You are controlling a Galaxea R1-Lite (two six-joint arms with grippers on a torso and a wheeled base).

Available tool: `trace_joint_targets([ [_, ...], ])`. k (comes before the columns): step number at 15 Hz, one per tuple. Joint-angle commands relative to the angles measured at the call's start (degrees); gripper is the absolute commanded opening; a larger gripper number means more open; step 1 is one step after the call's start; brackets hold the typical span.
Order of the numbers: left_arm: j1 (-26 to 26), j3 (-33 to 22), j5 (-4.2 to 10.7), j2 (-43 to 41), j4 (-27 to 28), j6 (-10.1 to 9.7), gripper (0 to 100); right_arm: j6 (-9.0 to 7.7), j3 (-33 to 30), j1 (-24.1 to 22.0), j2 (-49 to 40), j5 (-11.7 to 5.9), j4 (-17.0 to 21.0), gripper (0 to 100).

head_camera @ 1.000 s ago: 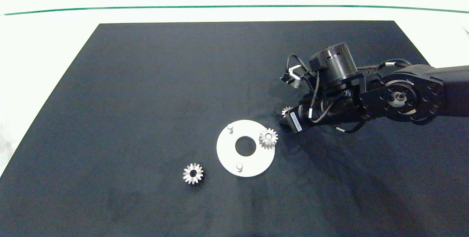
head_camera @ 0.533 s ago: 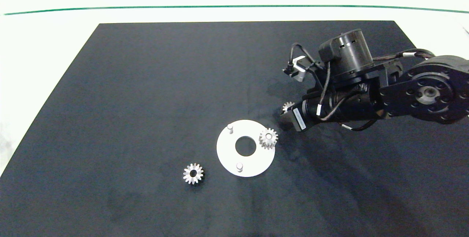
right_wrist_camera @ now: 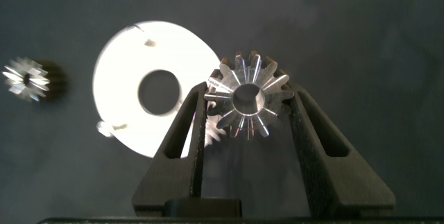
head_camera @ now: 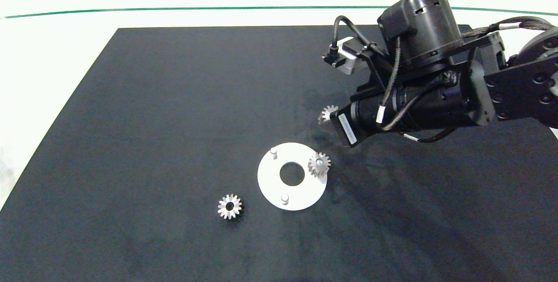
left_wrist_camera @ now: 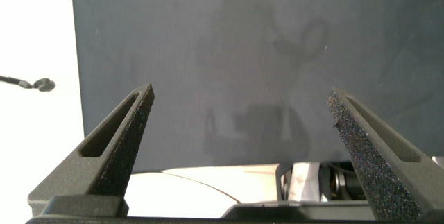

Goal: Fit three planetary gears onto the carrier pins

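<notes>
Silver gear (right_wrist_camera: 248,103) is sitting clamped between my right gripper's (head_camera: 328,115) fingers, pads closed on its teeth. Over the last second I am seeing that arm rise and shift slightly left, toward the side of the white carrier disc (head_camera: 301,197), so the gear is now hanging above the mat, beyond the disc's far right edge. One gear (head_camera: 319,164) is already seated on the disc's right pin; two pins (head_camera: 273,152) are standing bare. The third gear (head_camera: 229,206) is lying left of the disc. Left gripper (left_wrist_camera: 239,123) is idling wide open, holding nothing. I judge the carry toward a bare pin comes next.
</notes>
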Motion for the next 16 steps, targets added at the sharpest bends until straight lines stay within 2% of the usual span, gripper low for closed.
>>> trace_joint_targets([
  [1,0.13,-0.15,-0.02,-3.16,1.12,0.04,100,0.11,-6.12,3.73,5.59,-0.28,3.81,25],
  [5,0.75,-0.86,-0.02,-4.48,1.3,0.04,100,0.02,-9.81,6.71,9.64,-0.28,4.25,25],
  [14,1.37,-0.86,-0.02,-4.48,1.3,0.13,100,0.02,-12.8,7.15,13.59,-0.28,4.33,25],
  [16,1.37,-0.86,-0.02,-4.48,1.3,0.13,100,0.02,-14.47,7.24,14.12,-0.28,6.97,25],
])
